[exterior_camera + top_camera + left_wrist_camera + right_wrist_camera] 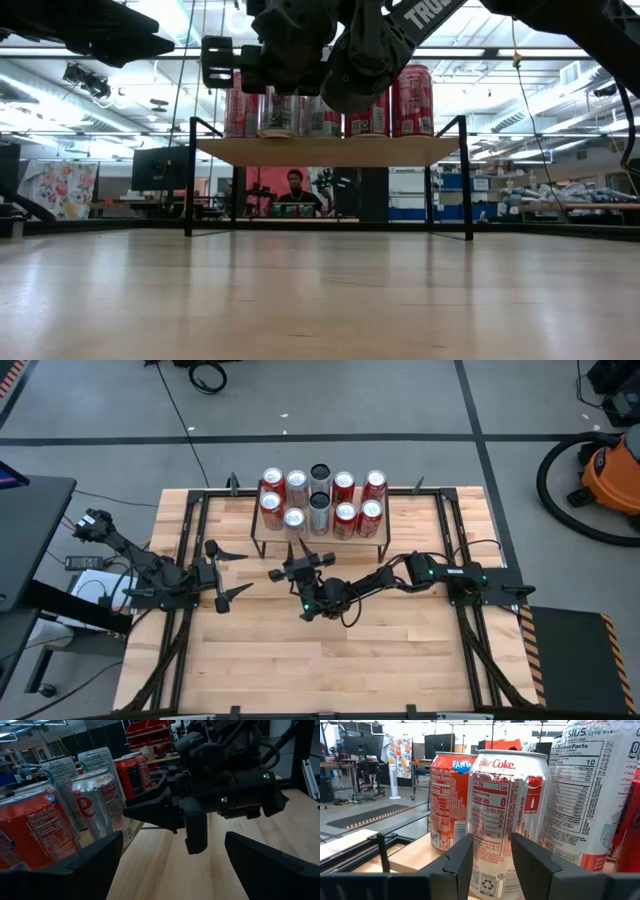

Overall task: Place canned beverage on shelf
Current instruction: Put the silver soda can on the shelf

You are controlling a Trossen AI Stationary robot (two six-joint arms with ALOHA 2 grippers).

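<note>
The Diet Coke can (507, 820) stands upright on the shelf (350, 538), in the front row, with its long axis vertical. It is directly ahead of the right gripper (300, 553), and the two fingers (457, 862) are partly open, both tips in front of the lower part of the can. In the right wrist view the fingers seem to be in front of the can wall, not around it, so I judge that the can is released and not clamped. A red Fanta can (450, 800) is just beside it on one side and a tall Celsius can (592, 795) on the other, so the fingers have little room on either side.

The right arm is clearly the nearer one. The left gripper (218, 575) waits over the wooden surface (300, 660), in front of the shelf's left end, with its fingers wide apart and empty.

The shelf already carries two rows of cans. If the can is placed, I think a straight pull back from the shelf would suit, without turning, because a side movement may knock the neighbours. Behind the shelf, a person (294, 192) sits far away in the room.
</note>
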